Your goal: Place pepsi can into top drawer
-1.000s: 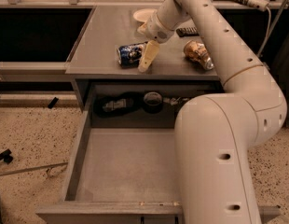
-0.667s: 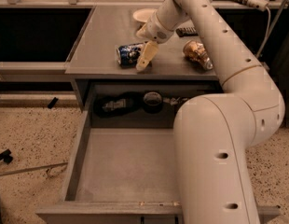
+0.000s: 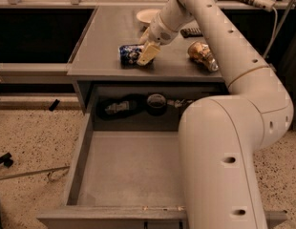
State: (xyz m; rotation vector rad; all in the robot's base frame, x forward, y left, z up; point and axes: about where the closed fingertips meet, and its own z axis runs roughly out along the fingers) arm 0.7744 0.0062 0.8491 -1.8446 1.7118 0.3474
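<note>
The pepsi can (image 3: pixel 129 54), blue with white markings, lies on its side on the grey counter top (image 3: pixel 100 46). My gripper (image 3: pixel 145 56) reaches down from the arm and sits right at the can's right end, touching it. The top drawer (image 3: pixel 79 161) is pulled out wide below the counter, and the part of its flat grey floor that shows is bare. My arm's large white body (image 3: pixel 219 166) covers the drawer's right part.
A tan-gold and silver can (image 3: pixel 202 55) lies on the counter to the right. A white bowl (image 3: pixel 147 15) and a dark flat object (image 3: pixel 191 32) are behind the gripper. Dark items and a tape roll (image 3: pixel 156 103) sit behind the drawer's back. Speckled floor lies to the left.
The gripper has shifted slightly left against the can, and the can has slid a little left with it. The drawer has not moved.
</note>
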